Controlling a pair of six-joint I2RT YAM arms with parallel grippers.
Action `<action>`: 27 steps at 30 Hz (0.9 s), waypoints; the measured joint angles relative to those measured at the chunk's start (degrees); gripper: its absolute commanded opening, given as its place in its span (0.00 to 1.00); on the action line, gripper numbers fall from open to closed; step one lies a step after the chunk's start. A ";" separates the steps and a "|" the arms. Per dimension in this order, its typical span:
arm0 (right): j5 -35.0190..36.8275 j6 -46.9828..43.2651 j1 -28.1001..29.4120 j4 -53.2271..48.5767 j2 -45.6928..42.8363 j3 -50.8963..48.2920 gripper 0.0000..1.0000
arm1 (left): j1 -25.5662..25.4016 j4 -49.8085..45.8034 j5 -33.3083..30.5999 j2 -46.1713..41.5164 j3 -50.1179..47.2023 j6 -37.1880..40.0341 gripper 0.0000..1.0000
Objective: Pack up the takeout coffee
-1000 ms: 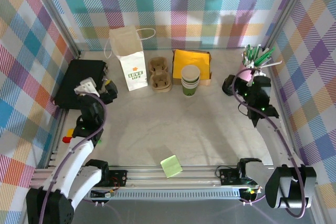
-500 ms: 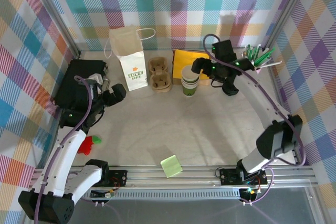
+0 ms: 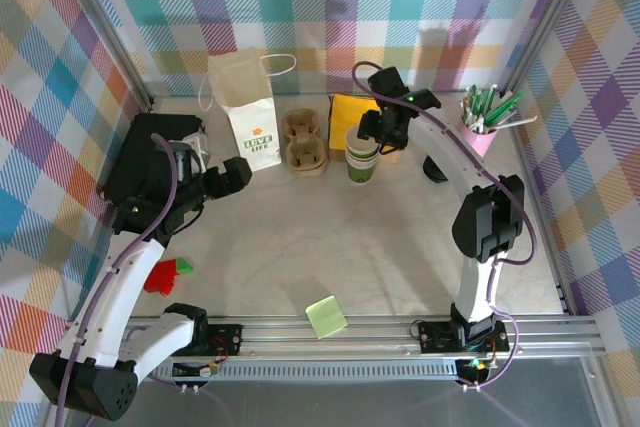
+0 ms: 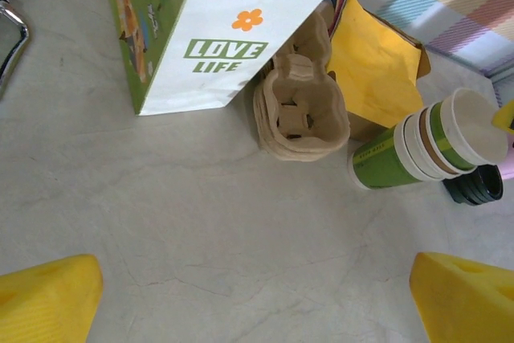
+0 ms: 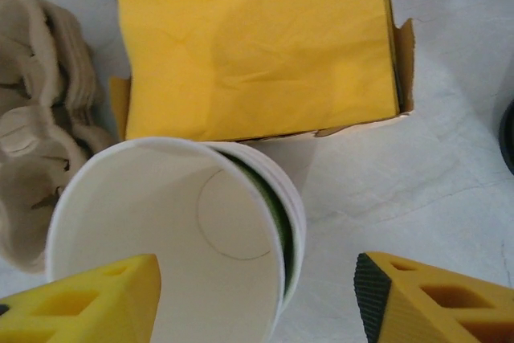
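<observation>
Evidently the grasp is under way: the right gripper (image 3: 372, 135), fingers spread, straddles the open takeout coffee cup (image 3: 362, 155) at upper centre of the overhead view and must next close on it, while the left gripper (image 3: 238, 171) hangs wide-spread at centre left.

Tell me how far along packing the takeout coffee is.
Nothing packed yet: the pulp cup carrier sits empty. In hand: the right claw brackets the top paper cup, not gripping. Remaining: lift the cup, fit the black lid lying nearby, then pack it.
</observation>
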 measured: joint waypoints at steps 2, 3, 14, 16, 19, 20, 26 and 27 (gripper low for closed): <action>0.61 -0.11 0.00 -0.35 0.39 0.28 0.56 | -0.24 0.00 -0.02 0.02 0.00 0.13 0.97; 0.76 -0.09 0.00 -0.46 0.55 0.33 0.51 | -0.26 0.00 -0.02 0.02 0.00 0.15 0.96; 1.11 -0.59 0.00 -0.74 2.10 0.94 0.40 | -1.33 0.02 0.00 0.92 0.00 0.15 0.95; 1.11 -0.85 0.00 -0.76 2.38 0.94 0.36 | -1.53 0.00 -0.04 0.92 0.00 0.15 0.95; 1.11 -1.42 0.00 -0.70 2.58 0.94 0.27 | -1.77 0.00 -0.04 0.92 0.00 0.15 0.95; 1.09 -1.44 0.00 -0.70 2.62 0.94 0.27 | -1.79 0.00 -0.09 0.92 0.00 0.15 0.94; 1.07 -1.77 0.00 -0.72 2.82 0.94 0.22 | -2.08 -0.02 -0.17 1.09 0.00 0.13 0.93; 1.09 -1.88 0.00 -0.72 2.86 0.94 0.21 | -2.08 -0.02 -0.17 1.14 0.00 0.15 0.93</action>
